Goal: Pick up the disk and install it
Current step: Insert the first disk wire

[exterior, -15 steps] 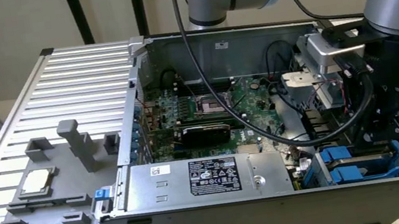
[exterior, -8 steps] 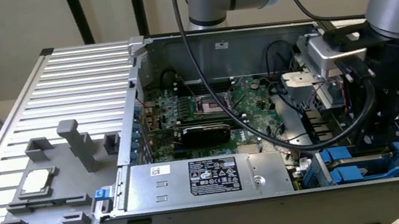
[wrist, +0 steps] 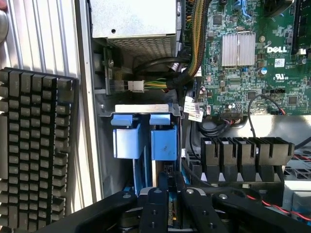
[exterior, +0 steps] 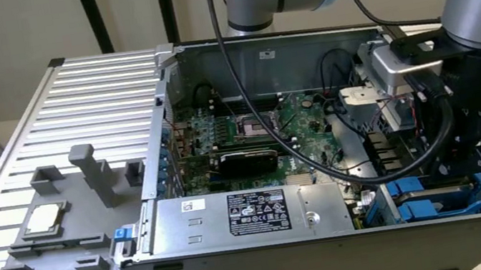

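Note:
The disk [exterior: 422, 202], framed by bright blue rails, stands on edge in the drive bay at the near corner of the open computer case [exterior: 337, 254], on the exterior view's right. In the wrist view its blue tabs [wrist: 146, 138] stick up between the bay's metal walls. My gripper [exterior: 440, 176] reaches down into that bay right over the disk. The black fingers [wrist: 163, 194] stand close together with a thin edge of the disk [wrist: 154, 172] pinched between them, so the gripper [wrist: 170, 191] looks shut on it.
A large silver box with a black label [exterior: 253, 213] lies beside the bay. The motherboard [exterior: 268, 123] and black cables [exterior: 390, 162] fill the case. A grey fixture holding a small square chip [exterior: 46, 218] sits on the slatted table. A keyboard [wrist: 34, 145] lies outside the case wall.

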Tool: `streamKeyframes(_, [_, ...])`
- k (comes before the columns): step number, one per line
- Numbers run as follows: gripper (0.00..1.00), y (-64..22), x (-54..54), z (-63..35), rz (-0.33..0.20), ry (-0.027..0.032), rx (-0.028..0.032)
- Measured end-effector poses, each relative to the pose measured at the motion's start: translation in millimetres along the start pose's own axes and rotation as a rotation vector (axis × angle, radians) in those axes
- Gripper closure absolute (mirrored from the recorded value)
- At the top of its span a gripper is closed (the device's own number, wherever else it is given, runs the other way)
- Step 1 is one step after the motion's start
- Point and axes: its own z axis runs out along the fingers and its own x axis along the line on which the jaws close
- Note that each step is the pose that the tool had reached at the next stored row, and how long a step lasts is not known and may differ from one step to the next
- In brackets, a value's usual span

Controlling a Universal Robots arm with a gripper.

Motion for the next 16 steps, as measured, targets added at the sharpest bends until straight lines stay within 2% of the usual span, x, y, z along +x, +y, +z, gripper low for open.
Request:
streamKeyframes(1, [0.82,0.0,0.1,-0.2,0.0,-0.0002,0.0])
streamKeyframes(2, [0.75,-0.1,0.1,-0.9,0.0,-0.0003,-0.0001])
streamKeyframes(8, [0.75,1.7,0.7,-5.7,0.0,-0.0002,-0.0001])
streamKeyframes(16, [0.75,16.3,1.9,-11.1,0.0,-0.0003,-0.0001])
